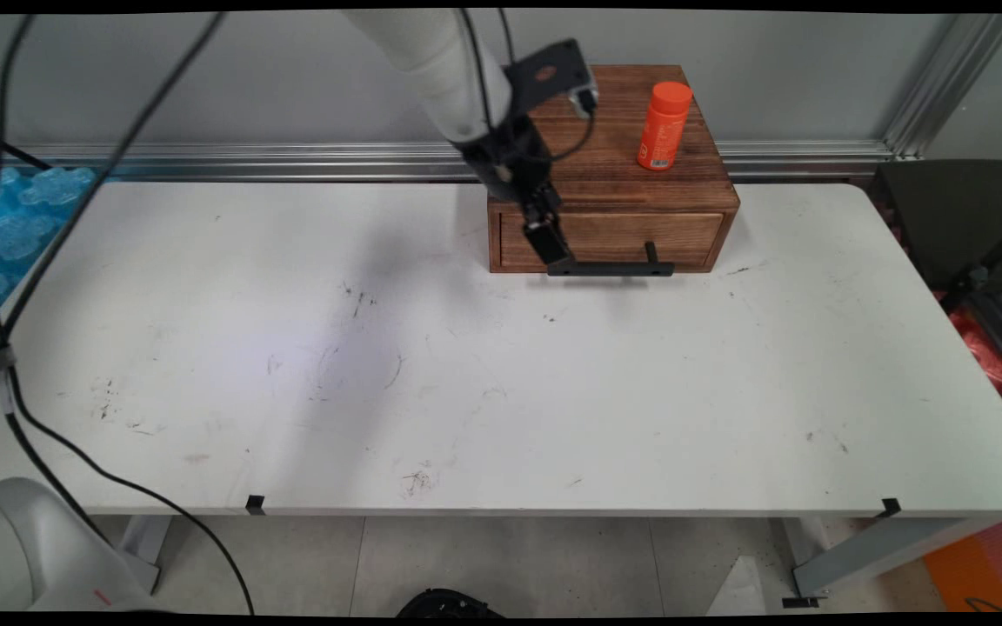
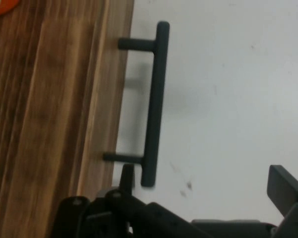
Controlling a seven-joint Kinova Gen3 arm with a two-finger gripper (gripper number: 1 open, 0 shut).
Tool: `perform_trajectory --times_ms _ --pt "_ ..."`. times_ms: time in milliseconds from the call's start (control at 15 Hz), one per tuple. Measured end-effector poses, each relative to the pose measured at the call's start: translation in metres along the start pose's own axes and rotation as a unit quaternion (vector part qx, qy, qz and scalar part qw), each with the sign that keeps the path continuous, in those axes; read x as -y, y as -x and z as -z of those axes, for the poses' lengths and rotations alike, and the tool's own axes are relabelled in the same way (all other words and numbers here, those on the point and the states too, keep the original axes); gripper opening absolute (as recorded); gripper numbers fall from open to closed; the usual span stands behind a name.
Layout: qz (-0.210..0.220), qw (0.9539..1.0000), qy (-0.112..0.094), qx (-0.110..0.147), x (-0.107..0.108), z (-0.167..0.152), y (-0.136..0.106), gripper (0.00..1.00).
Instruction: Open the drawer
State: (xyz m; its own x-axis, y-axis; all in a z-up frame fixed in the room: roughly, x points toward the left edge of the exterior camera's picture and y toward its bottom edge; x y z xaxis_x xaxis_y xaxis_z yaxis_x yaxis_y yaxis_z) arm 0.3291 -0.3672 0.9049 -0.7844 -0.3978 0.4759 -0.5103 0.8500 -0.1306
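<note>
A dark wooden drawer box (image 1: 614, 156) stands at the back of the white table (image 1: 466, 391). Its drawer front (image 1: 623, 236) looks closed and carries a long black bar handle (image 1: 610, 269). An orange bottle (image 1: 664, 126) stands upright on the box top, to the right. My black gripper (image 1: 553, 248) reaches down in front of the drawer at the handle's left end. In the hand view the handle (image 2: 156, 99) runs lengthwise beside the wooden box (image 2: 44, 124). The gripper (image 2: 206, 183) is open wide and holds nothing, with one fingertip (image 2: 126, 176) close to the handle's near end.
Black cables (image 1: 49, 261) hang across the table's left side. Blue bubble wrap (image 1: 14, 217) lies beyond the left edge. An aluminium rail (image 1: 292, 161) runs along the wall behind. A dark chair (image 1: 962, 226) stands off the right end.
</note>
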Motion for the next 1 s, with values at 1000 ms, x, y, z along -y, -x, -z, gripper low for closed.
perform_trajectory --times_ms 1000 --pt "0.013 0.9994 0.001 0.032 -0.002 -0.134 -0.047 1.0"
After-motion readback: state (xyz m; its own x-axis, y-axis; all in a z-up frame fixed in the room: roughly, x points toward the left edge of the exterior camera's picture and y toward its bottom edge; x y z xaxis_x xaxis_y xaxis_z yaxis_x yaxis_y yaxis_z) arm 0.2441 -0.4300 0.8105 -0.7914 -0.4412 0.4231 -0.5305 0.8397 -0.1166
